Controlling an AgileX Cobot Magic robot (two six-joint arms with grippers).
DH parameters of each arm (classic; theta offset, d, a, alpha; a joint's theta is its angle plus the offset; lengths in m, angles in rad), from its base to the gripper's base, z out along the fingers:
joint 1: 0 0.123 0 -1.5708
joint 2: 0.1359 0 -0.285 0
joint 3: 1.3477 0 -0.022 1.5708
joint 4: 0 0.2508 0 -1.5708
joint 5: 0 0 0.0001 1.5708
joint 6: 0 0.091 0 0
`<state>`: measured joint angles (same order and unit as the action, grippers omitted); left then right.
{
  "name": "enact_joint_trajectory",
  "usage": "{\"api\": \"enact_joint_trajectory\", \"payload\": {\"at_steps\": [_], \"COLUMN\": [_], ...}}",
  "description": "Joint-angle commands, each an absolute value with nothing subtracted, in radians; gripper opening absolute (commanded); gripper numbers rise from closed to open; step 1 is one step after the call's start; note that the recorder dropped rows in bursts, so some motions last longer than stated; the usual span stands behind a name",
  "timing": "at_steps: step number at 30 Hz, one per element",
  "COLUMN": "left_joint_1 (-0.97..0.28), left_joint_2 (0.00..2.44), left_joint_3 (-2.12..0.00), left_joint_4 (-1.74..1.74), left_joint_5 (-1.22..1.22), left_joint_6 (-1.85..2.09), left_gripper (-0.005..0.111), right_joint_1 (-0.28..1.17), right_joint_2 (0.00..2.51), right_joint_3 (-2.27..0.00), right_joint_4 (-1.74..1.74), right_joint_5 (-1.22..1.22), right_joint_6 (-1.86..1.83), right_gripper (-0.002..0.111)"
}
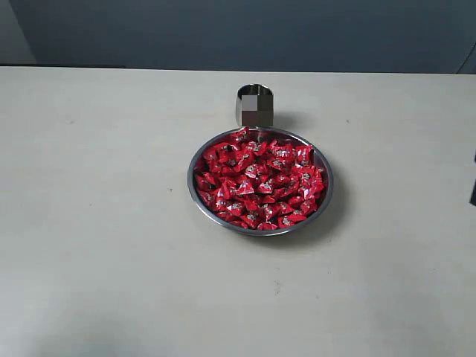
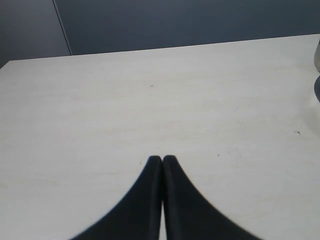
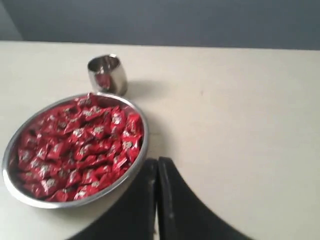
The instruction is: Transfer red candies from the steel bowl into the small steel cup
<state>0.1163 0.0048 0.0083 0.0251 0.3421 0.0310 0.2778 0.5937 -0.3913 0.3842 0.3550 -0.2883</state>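
The steel bowl, heaped with red candies, sat near the frame's centre on the pale surface, the small steel cup upright just above it (contact unclear). The left gripper and right gripper each had jaws pressed together.

**Bowl open above; cup at one rim**

The steel bowl lies open-topped, red candies heaped across it. The small steel cup stands just beside its far rim, the one obstacle. Bare table spreads wide on the bowl's other sides.
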Motion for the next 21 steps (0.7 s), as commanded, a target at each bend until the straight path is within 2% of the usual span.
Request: {"api": "enact_joint_trajectory", "payload": {"at_steps": [1,3,7,9,21], "left_joint_1": [0.108,0.108,0.108,0.108,0.108], "left_joint_2": [0.0,0.0,0.0,0.0,0.0], "left_joint_3": [0.0,0.0,0.0,0.0,0.0], "left_joint_4": [0.027,0.027,0.027,0.027,0.027], "left_joint_5": [0.337,0.337,0.337,0.337,0.337], "left_joint_6": [0.029,0.029,0.029,0.029,0.029], "left_gripper": [0.0,0.0,0.0,0.0,0.0], "right_joint_1": [0.364,0.4,0.478,0.512,0.709], "right_joint_2": [0.752,0.825,0.982,1.057,1.562], "right_joint_3": [-0.442,-0.469,-0.524,-0.56,-0.887], "right_joint_4": [0.394,0.394,0.409,0.445,0.476], "right_joint_5": [0.384,0.391,0.382,0.382,0.395], "right_joint_6": [-0.325,-0.334,-0.371,-0.406,-0.429], "right_gripper": [0.002,0.008,0.031,0.039,0.04]}}
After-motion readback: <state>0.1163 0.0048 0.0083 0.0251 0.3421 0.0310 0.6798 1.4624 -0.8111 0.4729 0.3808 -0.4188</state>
